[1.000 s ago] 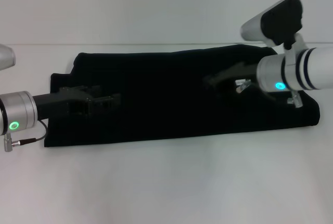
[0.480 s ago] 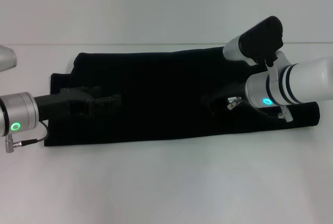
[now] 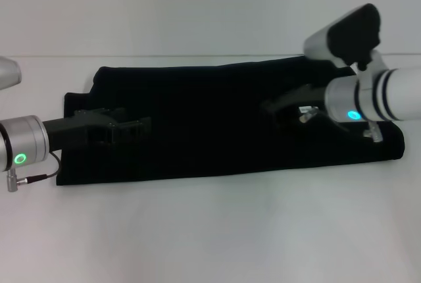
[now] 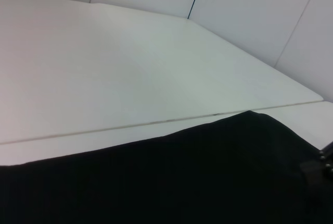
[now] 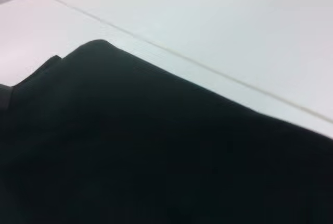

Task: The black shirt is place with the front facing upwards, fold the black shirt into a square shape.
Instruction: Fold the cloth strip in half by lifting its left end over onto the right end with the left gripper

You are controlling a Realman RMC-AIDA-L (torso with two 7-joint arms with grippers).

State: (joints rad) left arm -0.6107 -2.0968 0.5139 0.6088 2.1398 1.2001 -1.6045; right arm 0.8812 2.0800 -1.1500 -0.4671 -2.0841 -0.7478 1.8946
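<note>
change since last look: the right gripper (image 3: 273,109) has been pulled back up and outward; half a second ago it was sat lower and further in over the cloth. The left gripper (image 3: 135,130) is seen in the same spot as before.
black shirt (image 3: 217,115): already folded into a long band, laid flat across the white table (image 3: 210,230), stretched out under both claws. No lettering or label can be made out on it.
left gripper: held low over the band's left part, just inside its left end. Whether any cloth is pinched in its fingers can't be told, black on black.
right gripper: held over the band's right part, with the right end of the cloth beyond it. How far it's opened, if at all, can't be told, and no cloth is seen lifted with it.
containers: nothing of that sort is shown.
edges: the far long edge of the shirt (image 4: 171,177) is seen just short of a seam in the tabletop in the left wrist view; a rounded corner shows in the right wrist view (image 5: 99,47).
open room: bare table is seen on the near side of both claws and past both ends of the band.
</note>
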